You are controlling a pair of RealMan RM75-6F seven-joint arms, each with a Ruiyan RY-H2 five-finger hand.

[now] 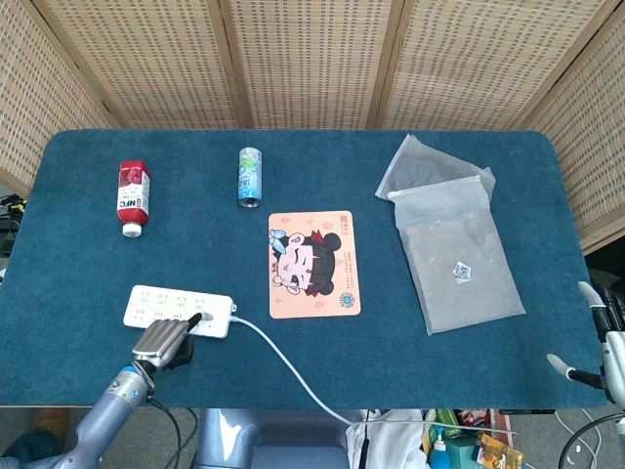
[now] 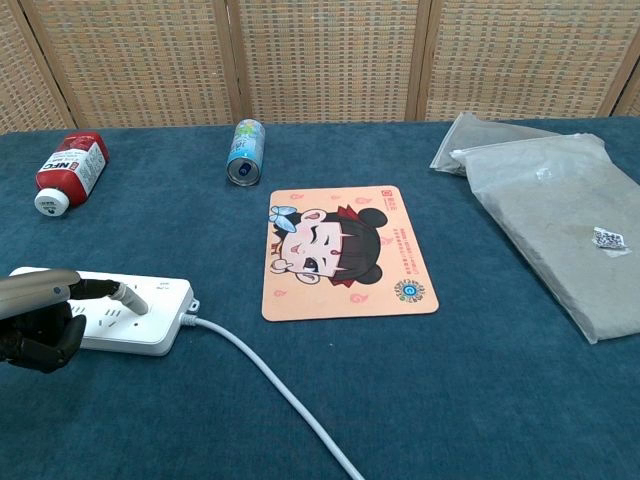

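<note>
where the left hand (image 2: 40,318) points, power strip (image 2: 150,300) under its fingertip (image 2: 132,300)

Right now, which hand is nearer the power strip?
Left. The left hand is at the power strip, one extended finger resting on its top near the cord end. The right hand is far off at the table's right front corner.

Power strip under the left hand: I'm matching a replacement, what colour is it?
White power strip, with a white cord; clearest in the chest view.
</note>
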